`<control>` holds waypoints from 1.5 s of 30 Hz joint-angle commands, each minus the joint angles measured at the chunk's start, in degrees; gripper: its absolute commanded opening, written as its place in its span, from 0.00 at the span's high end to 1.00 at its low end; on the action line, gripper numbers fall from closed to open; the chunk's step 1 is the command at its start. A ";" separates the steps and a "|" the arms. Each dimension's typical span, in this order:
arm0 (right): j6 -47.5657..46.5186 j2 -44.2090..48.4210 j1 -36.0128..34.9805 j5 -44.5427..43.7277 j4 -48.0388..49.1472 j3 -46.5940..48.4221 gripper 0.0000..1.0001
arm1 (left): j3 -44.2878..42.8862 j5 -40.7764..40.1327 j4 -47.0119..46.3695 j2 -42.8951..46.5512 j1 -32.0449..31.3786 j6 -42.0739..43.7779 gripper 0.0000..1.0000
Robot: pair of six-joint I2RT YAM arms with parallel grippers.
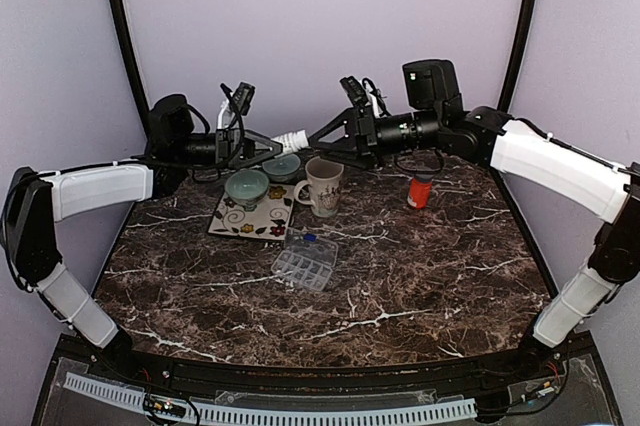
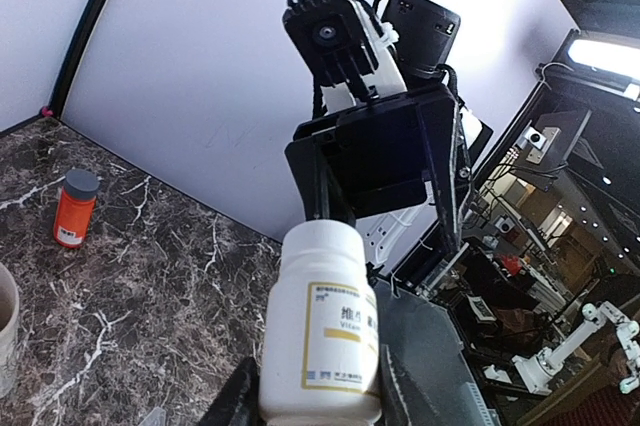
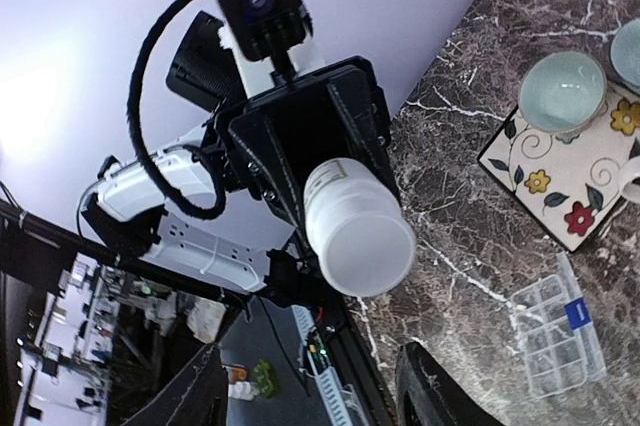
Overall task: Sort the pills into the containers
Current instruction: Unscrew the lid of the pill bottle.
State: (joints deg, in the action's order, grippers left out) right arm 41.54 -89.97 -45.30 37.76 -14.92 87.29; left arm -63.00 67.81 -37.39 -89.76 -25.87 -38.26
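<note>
Dark veined marble table under lavender walls is your workspace, with the two arms meeting in the air above its far edge. On the surface, from big to small, you have a floral mat carrying two pale bowls, a cream mug just beside the mat, a clear pill organizer nearer to you, and a small orange bottle standing apart on the right. Your task piece is the white pill bottle, held off the table and lying roughly level between the arms. The left gripper is pinched on its lower body with the label showing. What looks like its cap end points at the right gripper, whose fingers are partly open with nothing between them. Judge the bottle as light, rigid plastic with a smooth, slick wall. It should not crush, but it may twist or slide in the pads if you torque it. Take the cap squarely across its round side, centred, so the grip bites evenly. Loose pills inside will likely shift and spill once it opens, so hold the mouth level until it is over a bowl.
</note>
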 commanded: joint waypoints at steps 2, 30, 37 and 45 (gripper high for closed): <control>15.17 -0.90 1.55 1.77 7.72 -0.88 0.43 | -1.79 -1.98 4.09 4.33 0.45 7.02 1.00; 21.27 -6.41 2.40 2.71 8.37 3.33 0.44 | -3.85 -4.95 18.00 5.73 -1.30 19.87 1.00; 20.83 -8.05 2.41 3.27 7.15 5.53 0.44 | -4.47 -5.39 20.40 5.73 -1.61 22.07 1.00; 20.31 -8.58 2.47 3.56 6.48 6.31 0.49 | -5.30 -5.78 22.07 5.05 -2.15 23.54 1.00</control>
State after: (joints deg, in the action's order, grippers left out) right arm 62.41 -97.84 -43.16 40.36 -9.45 91.42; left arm -66.37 61.91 -16.38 -86.21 -27.51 -16.69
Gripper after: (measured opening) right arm 0.527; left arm 0.358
